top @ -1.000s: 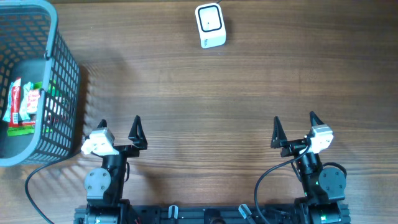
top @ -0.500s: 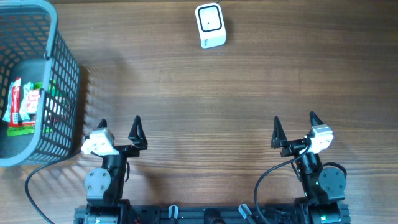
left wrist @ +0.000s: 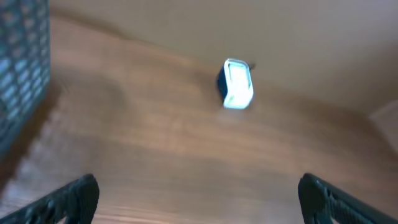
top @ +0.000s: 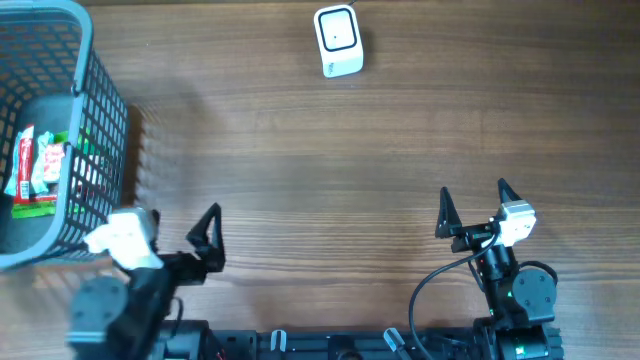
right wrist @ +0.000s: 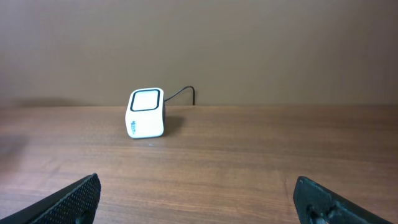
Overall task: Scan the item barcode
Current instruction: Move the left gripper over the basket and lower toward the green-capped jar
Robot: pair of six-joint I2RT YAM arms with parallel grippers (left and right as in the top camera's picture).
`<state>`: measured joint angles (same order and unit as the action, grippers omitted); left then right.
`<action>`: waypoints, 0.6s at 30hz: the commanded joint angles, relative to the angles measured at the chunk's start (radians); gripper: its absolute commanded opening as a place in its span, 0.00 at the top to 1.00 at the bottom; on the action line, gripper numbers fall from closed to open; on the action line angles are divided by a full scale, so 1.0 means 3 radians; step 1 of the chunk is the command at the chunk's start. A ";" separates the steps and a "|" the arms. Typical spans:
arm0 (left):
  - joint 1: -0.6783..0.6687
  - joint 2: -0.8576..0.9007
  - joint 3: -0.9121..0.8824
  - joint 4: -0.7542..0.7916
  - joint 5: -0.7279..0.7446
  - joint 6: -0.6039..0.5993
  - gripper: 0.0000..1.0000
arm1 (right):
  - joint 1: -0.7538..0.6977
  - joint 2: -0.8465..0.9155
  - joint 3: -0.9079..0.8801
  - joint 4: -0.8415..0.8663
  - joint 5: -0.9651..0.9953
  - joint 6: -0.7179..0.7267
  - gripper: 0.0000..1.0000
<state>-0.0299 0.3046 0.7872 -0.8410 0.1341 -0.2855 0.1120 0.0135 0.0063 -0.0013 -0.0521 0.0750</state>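
At the left edge of the wooden bench (top: pixel 300 150), inside the grey plastic mesh basket (top: pixel 103 100), red-and-white packets (top: pixel 30 165) lie untouched. My left gripper (top: pixel 180 225), jaws wide and empty, has just swung toward it, so the pick looks underway; my right gripper (top: pixel 472 200) waits open, facing the white box-shaped scanner (top: pixel 338 40) at the far edge.

Black right hand (top: pixel 473 188), probably white camera (top: pixel 518 221)

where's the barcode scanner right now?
Overhead view: the scanner sits at the far edge of the table, near centre, well right of the basket.
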 commanded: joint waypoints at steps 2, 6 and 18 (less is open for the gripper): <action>0.0029 0.1470 0.1932 -0.1164 0.0037 0.0310 0.00 | -0.0017 -0.0010 -0.0004 0.0011 -0.0005 0.0020 0.00; 0.0029 0.2949 0.3919 -0.2407 0.0037 0.0591 0.00 | -0.0017 -0.0011 -0.0004 0.0010 -0.0005 0.0020 0.00; 0.0593 0.4350 0.5390 -0.2385 -0.1485 0.0141 0.00 | -0.0017 -0.0010 -0.0004 0.0010 -0.0005 0.0020 0.00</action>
<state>0.0502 1.5959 2.3768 -1.5749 -0.1497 -0.1837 0.1120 0.0158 0.0063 -0.0006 -0.0521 0.0772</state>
